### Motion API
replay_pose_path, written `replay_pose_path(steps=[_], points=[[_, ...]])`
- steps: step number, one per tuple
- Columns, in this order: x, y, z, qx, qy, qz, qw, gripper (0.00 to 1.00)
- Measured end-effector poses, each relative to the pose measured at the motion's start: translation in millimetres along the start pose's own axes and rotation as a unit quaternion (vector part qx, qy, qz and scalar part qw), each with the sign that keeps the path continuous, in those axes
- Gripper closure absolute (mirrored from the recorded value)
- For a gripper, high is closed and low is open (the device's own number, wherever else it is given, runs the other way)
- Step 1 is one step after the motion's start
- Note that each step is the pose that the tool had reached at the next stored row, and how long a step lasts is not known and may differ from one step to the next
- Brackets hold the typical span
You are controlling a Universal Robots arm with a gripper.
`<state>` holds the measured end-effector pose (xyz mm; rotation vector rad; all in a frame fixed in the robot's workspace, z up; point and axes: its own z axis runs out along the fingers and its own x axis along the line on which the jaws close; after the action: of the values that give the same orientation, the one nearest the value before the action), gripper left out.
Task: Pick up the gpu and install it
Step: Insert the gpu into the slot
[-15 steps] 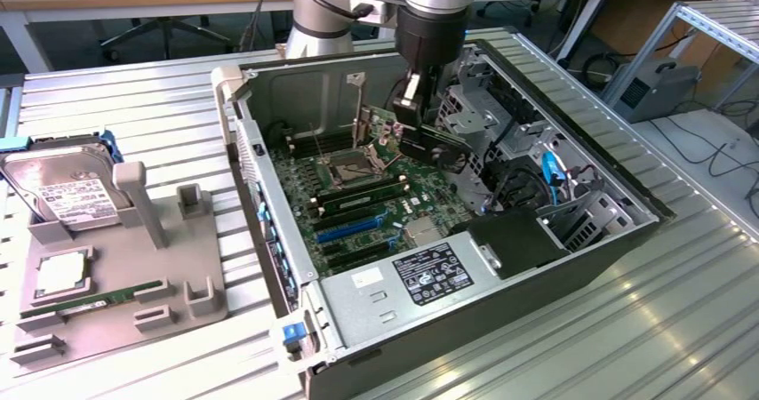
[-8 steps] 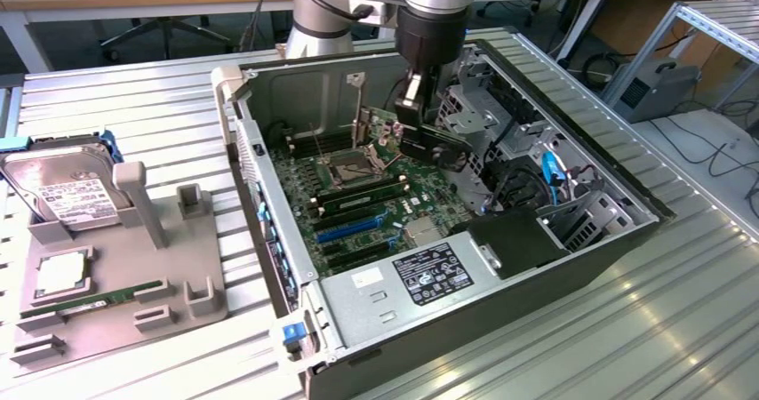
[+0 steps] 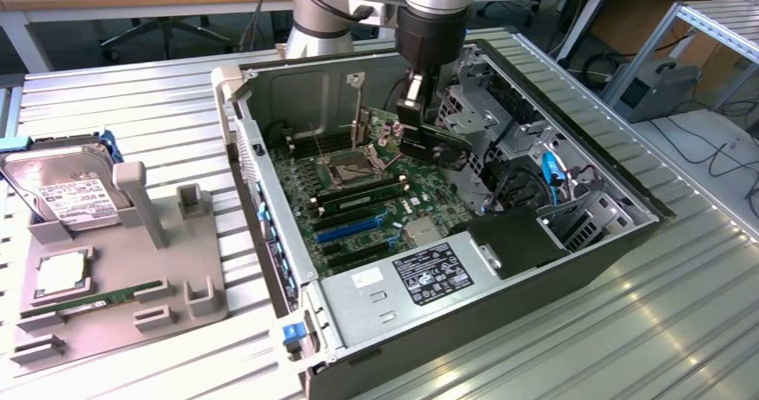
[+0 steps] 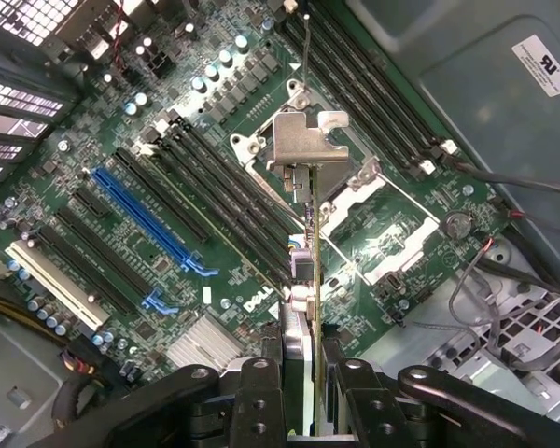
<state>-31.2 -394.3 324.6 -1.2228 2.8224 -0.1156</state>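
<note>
The gpu [image 3: 435, 148], a thin dark card, hangs inside the open computer case [image 3: 593, 240], above the green motherboard [image 3: 368, 196] near the drive cages. My gripper [image 3: 411, 116] comes down from above and is shut on its upper edge. In the wrist view the gpu [image 4: 307, 271] runs edge-on away from my gripper [image 4: 303, 378], with its silvery bracket [image 4: 301, 142] at the far end, over the CPU socket [image 4: 373, 210]. The long black and blue expansion slots [image 4: 149, 219] lie off to one side of the card, apart from it.
On the exterior view's left a grey holder tray [image 3: 155, 267] carries a silver hard drive [image 3: 66, 191], a green memory stick [image 3: 101, 298] and a square chip [image 3: 62, 276]. Inside the case are a black shroud [image 3: 513, 240], cables [image 4: 490, 299] and metal drive cages [image 3: 481, 116].
</note>
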Motion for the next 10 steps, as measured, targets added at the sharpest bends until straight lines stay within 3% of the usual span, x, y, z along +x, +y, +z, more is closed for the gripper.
replay_pose_path(steps=[10], points=[[0.0,0.0,0.0,0.0,-0.0017,-0.026,0.9997,0.73]])
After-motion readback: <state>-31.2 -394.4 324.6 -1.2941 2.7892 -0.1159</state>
